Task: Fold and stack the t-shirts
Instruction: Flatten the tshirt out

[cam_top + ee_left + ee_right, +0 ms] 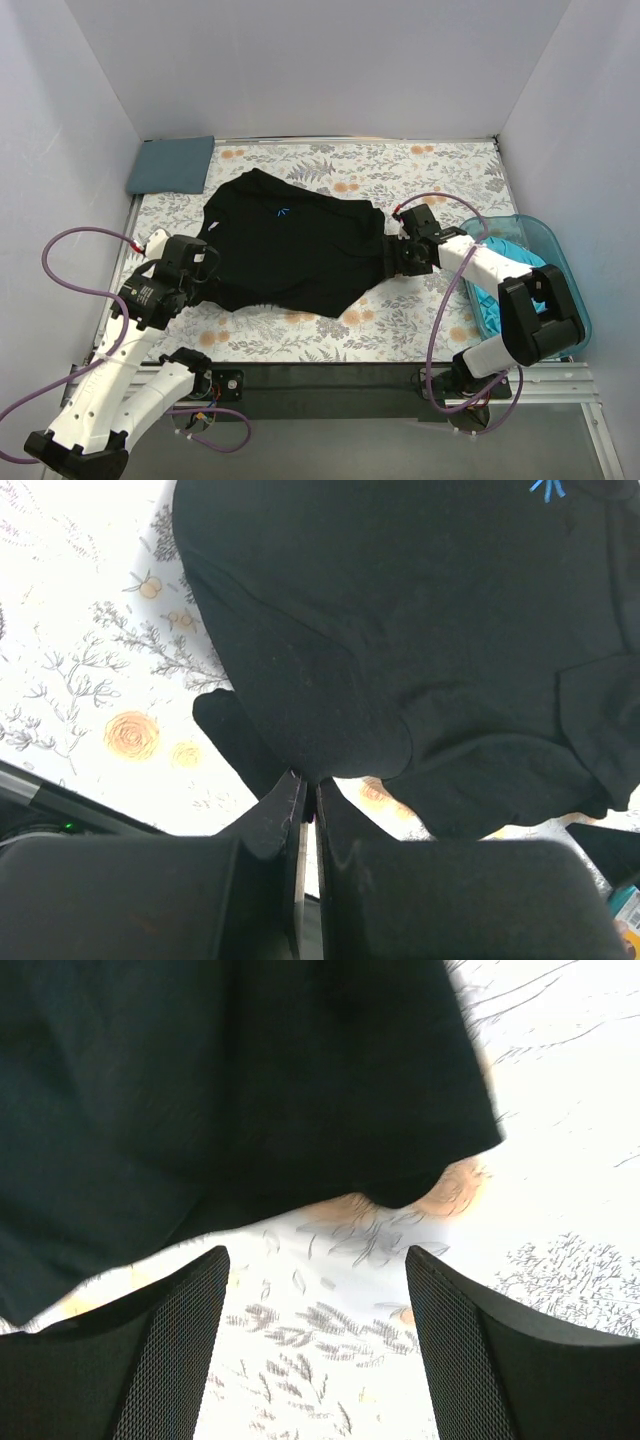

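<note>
Three t-shirts on a table dressed in a floral table cloth (400,320). Item one: black t-shirt (290,250), spread loosely and rumpled across the middle of the table, a small blue mark on its far part, lower hem uneven with the cloth showing beneath it. Item two: slate blue-grey t-shirt (172,165), folded into a flat rectangle, lying at the far left corner, apart from the black one. Item three: turquoise t-shirt (487,315), bunched inside a translucent teal tub (560,250) at the right edge of the table, partly hidden by the right arm that reaches over it. Left gripper (207,268): at the left edge of the black t-shirt, jaws pressed together, a fold of the black hem pinched at the fingertips (288,792). Right gripper (392,255): at the right edge of the same shirt, jaws standing wide apart with only floral cloth between the fingers (180,1340), the shirt's edge lying just beyond the tips and not held.
</note>
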Robot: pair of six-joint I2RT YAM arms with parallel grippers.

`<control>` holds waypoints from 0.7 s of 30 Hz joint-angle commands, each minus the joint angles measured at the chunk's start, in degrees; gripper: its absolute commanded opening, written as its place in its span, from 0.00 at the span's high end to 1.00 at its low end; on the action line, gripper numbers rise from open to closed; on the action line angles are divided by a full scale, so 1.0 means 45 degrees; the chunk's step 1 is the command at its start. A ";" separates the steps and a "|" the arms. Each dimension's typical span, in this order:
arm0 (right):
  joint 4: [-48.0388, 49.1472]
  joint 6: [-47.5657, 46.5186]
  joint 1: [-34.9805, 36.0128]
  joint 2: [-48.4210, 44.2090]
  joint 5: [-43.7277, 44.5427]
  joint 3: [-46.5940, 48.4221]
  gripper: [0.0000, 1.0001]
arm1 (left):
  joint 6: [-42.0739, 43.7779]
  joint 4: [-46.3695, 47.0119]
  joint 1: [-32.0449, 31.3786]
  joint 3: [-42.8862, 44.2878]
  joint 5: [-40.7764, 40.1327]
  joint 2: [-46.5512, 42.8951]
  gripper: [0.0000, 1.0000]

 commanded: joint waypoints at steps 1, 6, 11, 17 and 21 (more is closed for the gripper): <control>0.1353 0.0799 -0.0407 0.0309 0.0158 -0.0195 0.34 | 0.0309 0.0468 0.0020 0.0047 -0.0412 -0.0098 0.95; 0.2253 0.1054 -0.0564 0.1323 0.0567 0.0214 0.36 | 0.0368 0.0645 0.0020 -0.0090 -0.0412 -0.0137 0.96; 0.2351 0.0821 -0.0641 0.2380 0.0938 0.1034 0.60 | 0.0407 0.0781 0.0020 -0.0363 -0.0452 -0.0215 0.97; 0.1357 -0.0699 -0.1945 0.2986 0.3061 0.3745 0.99 | 0.0485 0.0879 0.0020 -0.0344 -0.0354 -0.0098 1.00; 0.0187 -0.1464 -0.3179 0.4833 0.4118 0.7901 0.99 | 0.0719 0.1347 0.0020 -0.0441 -0.0004 0.0096 1.00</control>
